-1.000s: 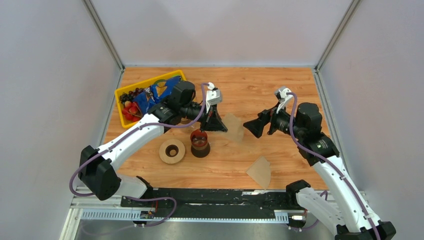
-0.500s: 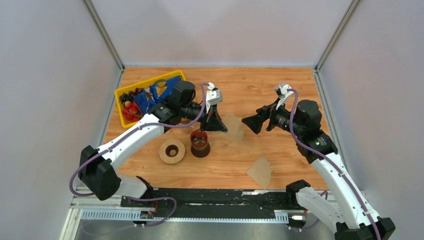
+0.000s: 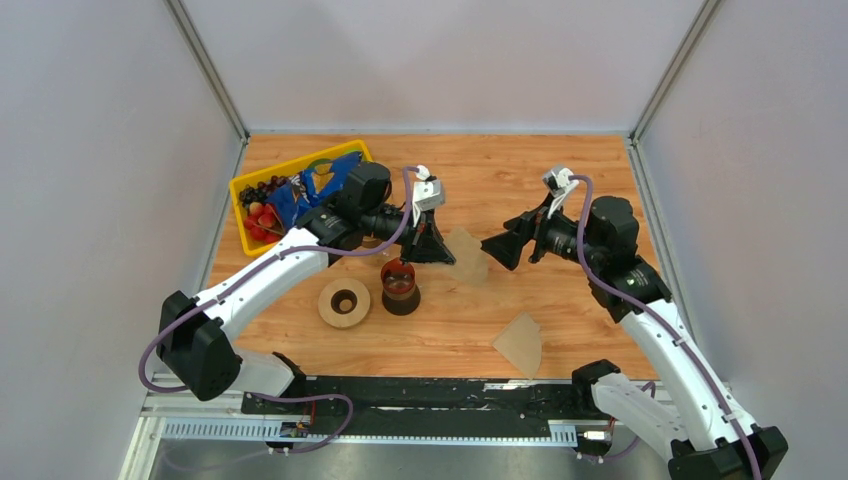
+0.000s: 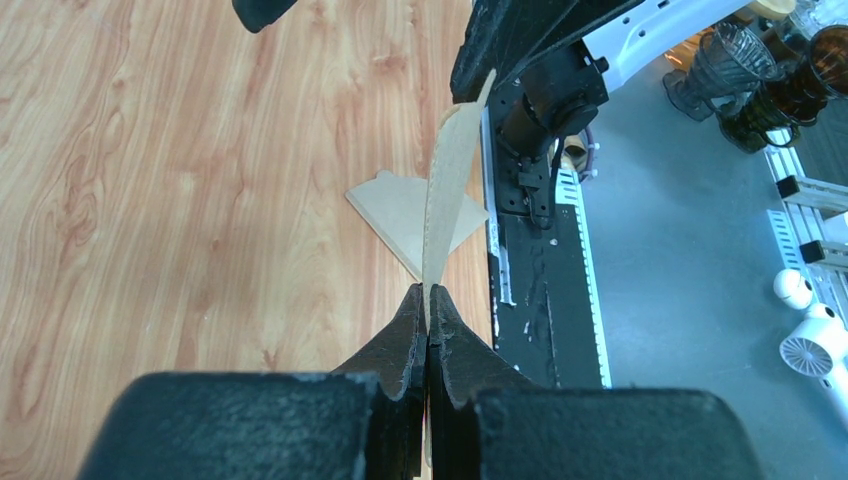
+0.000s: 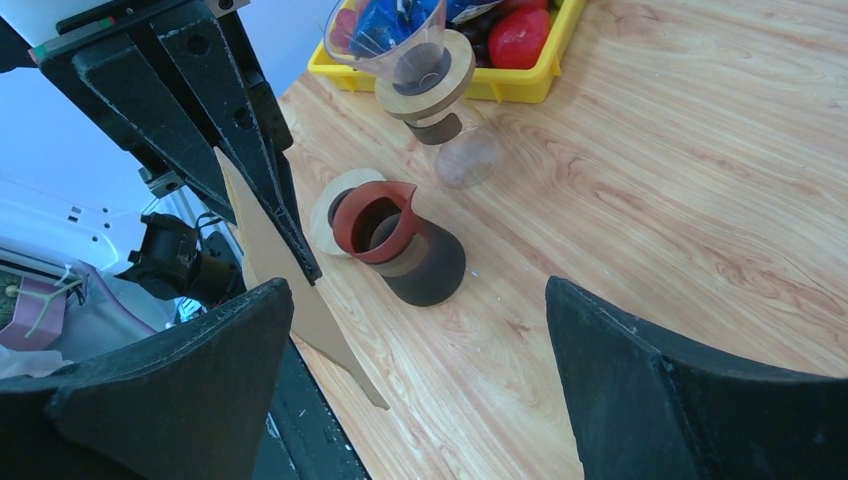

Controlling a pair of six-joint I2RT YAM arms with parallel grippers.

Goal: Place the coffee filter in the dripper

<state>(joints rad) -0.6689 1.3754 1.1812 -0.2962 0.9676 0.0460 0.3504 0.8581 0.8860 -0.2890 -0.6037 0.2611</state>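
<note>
My left gripper (image 3: 437, 247) is shut on the coffee filter (image 3: 467, 256), a thin tan paper fan held upright above the table. In the left wrist view the filter (image 4: 445, 180) stands edge-on out of the shut fingertips (image 4: 412, 325). My right gripper (image 3: 497, 248) is wide open, facing the filter's free edge from the right, a short gap away. In the right wrist view the filter (image 5: 322, 322) hangs just left of the open jaws. The dripper (image 5: 402, 45), a clear ribbed cone with a wooden collar, stands by the yellow tray; in the top view the left arm hides it.
A second tan filter (image 3: 520, 343) lies flat near the table's front edge. A dark red-brown piece with a black base (image 3: 400, 288) and a tan ring disc (image 3: 343, 303) sit under the left arm. The yellow tray (image 3: 247, 188) of fruit is at the back left.
My right gripper has crept left and slightly away from the front edge, closer to the held filter. The left arm and the filter have stayed put.
</note>
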